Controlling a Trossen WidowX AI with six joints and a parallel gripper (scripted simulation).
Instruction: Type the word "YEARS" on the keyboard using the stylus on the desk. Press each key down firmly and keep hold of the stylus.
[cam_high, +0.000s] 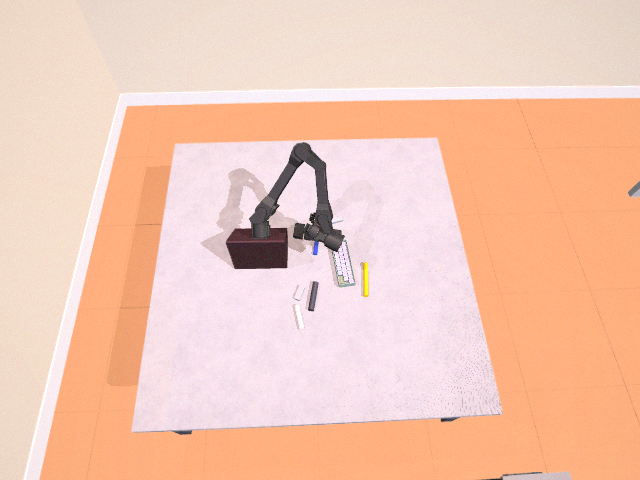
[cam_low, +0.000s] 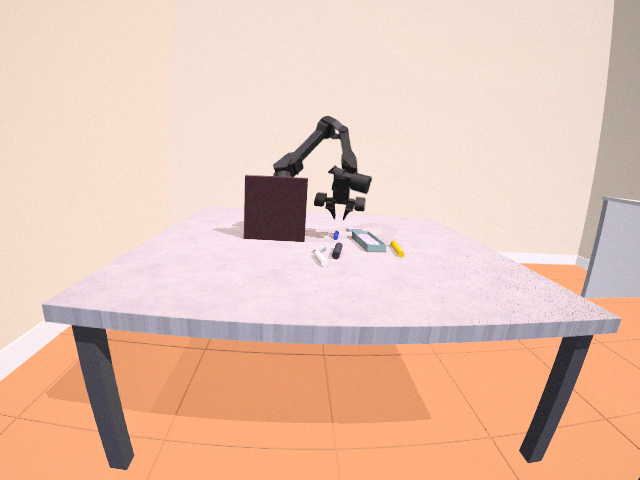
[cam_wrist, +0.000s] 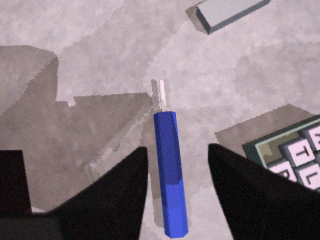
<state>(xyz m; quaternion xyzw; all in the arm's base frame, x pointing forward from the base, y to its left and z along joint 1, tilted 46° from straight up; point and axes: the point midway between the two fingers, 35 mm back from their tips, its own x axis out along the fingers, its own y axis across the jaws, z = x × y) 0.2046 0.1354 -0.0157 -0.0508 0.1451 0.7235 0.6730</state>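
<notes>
The blue stylus (cam_high: 315, 248) (cam_low: 336, 235) (cam_wrist: 167, 135) lies on the desk, its thin whitish tip pointing to the top of the wrist view. My gripper (cam_low: 339, 219) (cam_wrist: 177, 153) is open and empty above the stylus. In the wrist view the fingers stand on either side of the blue body, with desk showing between each finger and the stylus. The keyboard (cam_high: 342, 266) (cam_low: 368, 240) (cam_wrist: 300, 151) lies beside the stylus, in a green-grey frame. Only a corner of it with a few keys, T and L among them, shows in the wrist view; the right finger covers part.
A grey bar (cam_low: 354, 229) (cam_wrist: 232, 12) lies behind the keyboard. A yellow bar (cam_high: 365, 279) (cam_low: 397, 248) lies right of it. A black bar (cam_high: 313, 296) (cam_low: 337, 251), a white bar (cam_high: 298, 316) (cam_low: 320, 257) and a small pale piece (cam_high: 299, 292) lie nearer the front. The dark base block (cam_high: 261, 255) (cam_low: 275, 206) stands left.
</notes>
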